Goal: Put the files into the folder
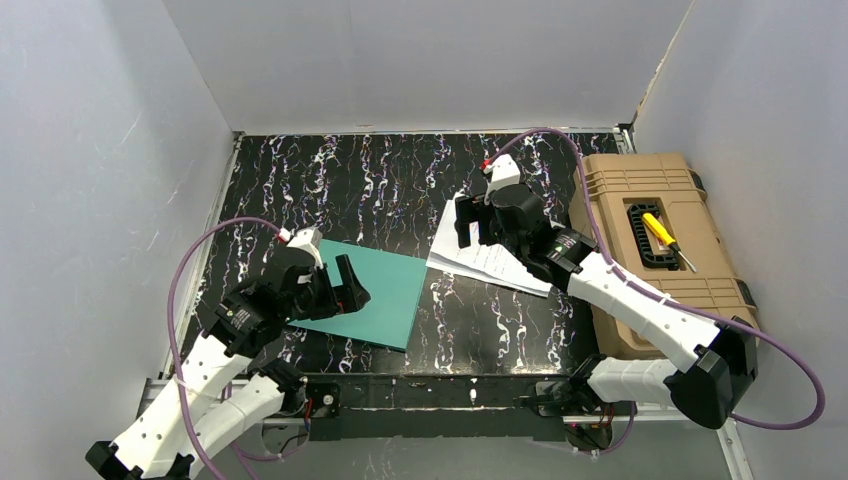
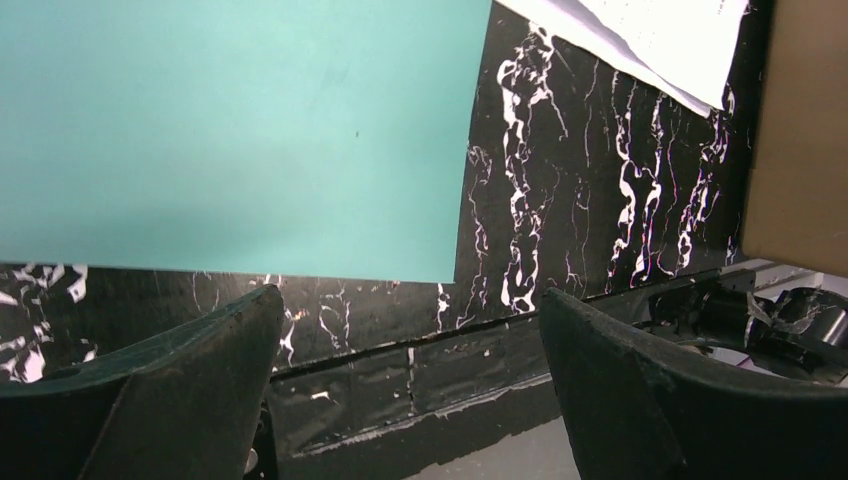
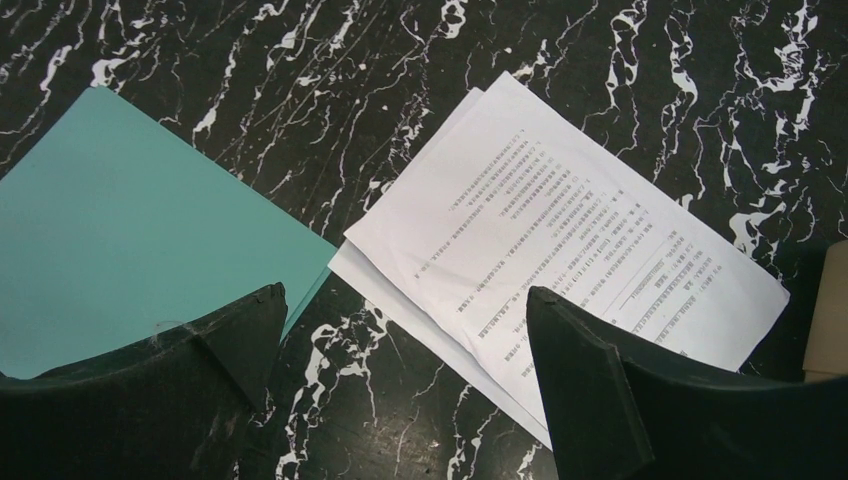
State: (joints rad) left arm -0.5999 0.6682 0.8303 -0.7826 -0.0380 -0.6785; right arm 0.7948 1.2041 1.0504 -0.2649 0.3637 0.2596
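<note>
Only the top view shows the toolbox's [image 1: 618, 185] screwdriver [image 1: 667, 240]; left claw [image 2: 410, 296] and right claw [image 3: 405, 293] gape empty.

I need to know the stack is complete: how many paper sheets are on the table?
2 can be told apart: a top printed sheet and a second sheet fanned out beneath it, both right of the teal folder. More may be hidden under them.

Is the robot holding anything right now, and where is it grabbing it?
Nothing. The left end effector hangs open by the folder, the right end effector open above the files.
</note>
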